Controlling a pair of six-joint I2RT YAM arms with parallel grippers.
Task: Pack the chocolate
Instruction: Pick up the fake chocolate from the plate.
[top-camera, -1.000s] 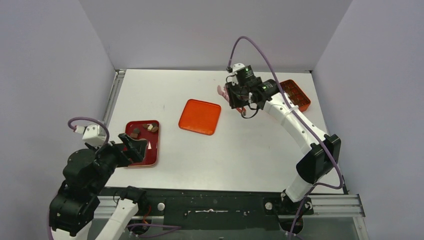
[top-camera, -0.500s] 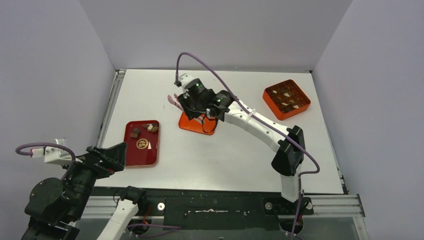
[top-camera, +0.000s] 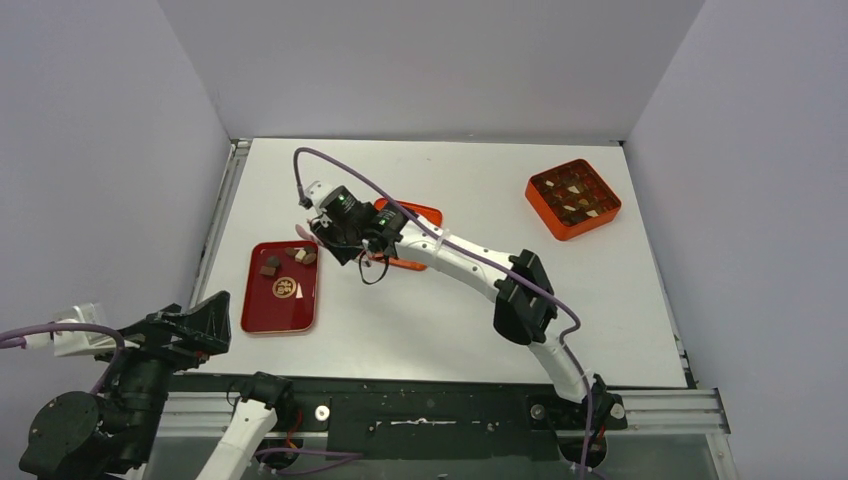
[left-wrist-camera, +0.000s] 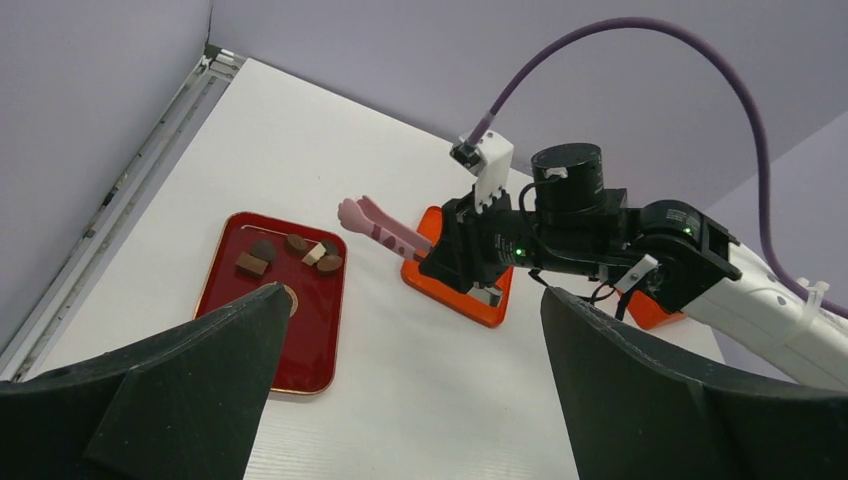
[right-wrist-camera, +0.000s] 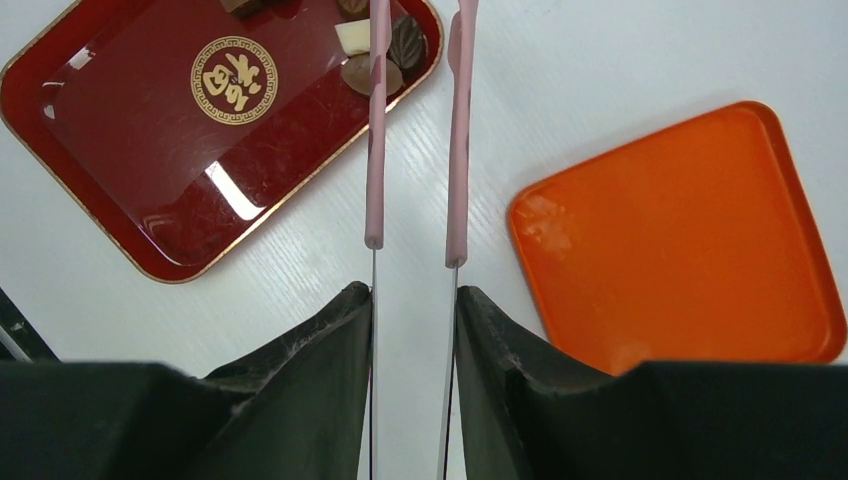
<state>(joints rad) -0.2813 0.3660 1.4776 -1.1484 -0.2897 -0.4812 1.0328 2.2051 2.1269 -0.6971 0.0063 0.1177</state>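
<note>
Your right gripper (right-wrist-camera: 412, 372) is closed on the handle end of the pink tongs (right-wrist-camera: 375, 150), one dark finger (right-wrist-camera: 330, 370) pressed against each arm. The two arms of the tongs run side by side with a narrow gap between them. Seen from the right wrist, the left arm crosses above the chocolate (right-wrist-camera: 375, 55) at the corner of the red tray (right-wrist-camera: 120, 170), while the other arm lies over the bare table (top-camera: 450, 320) just outside the rim. The tips are cut off at the top of that view, so you cannot tell whether they touch anything.

The tray's chocolate is a small cluster of dark and pale bits, all at its far end; the near end is bare apart from a gold emblem. More pieces sit in the compartments of the orange box (top-camera: 548, 215) at the far right, well apart from the tray. The flat orange lid (right-wrist-camera: 680, 240) lies on the table beside the tongs.

Your left gripper (left-wrist-camera: 410, 310) hangs wide open and holds nothing, raised off the near-left corner of the table and facing the tray
</note>
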